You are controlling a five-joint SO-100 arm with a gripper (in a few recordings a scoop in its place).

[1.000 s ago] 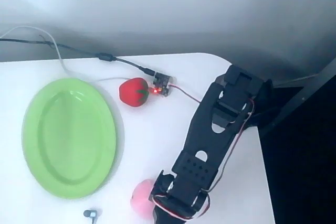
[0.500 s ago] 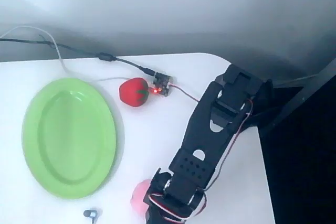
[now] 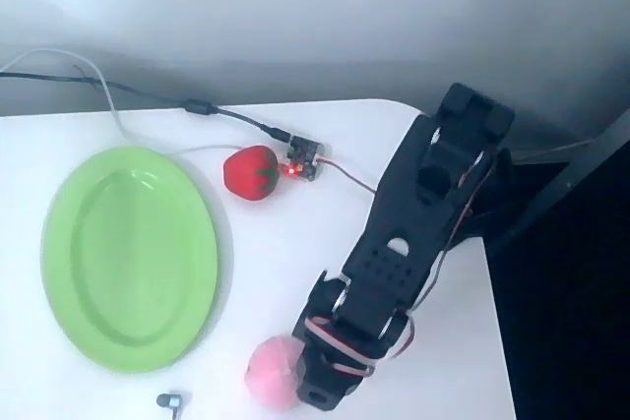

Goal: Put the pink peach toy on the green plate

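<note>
The pink peach toy (image 3: pixel 275 385), a small pale pink ball, sits on the white surface (image 3: pixel 285 263) at the near edge, well right of the green plate (image 3: pixel 128 258). The arm's gripper (image 3: pixel 313 386) touches its right side; whether the jaws are released or clenched cannot be told. A sideways nudge could roll the round toy off the near edge.

No text, label, brand or number can be read on anything here.
</note>
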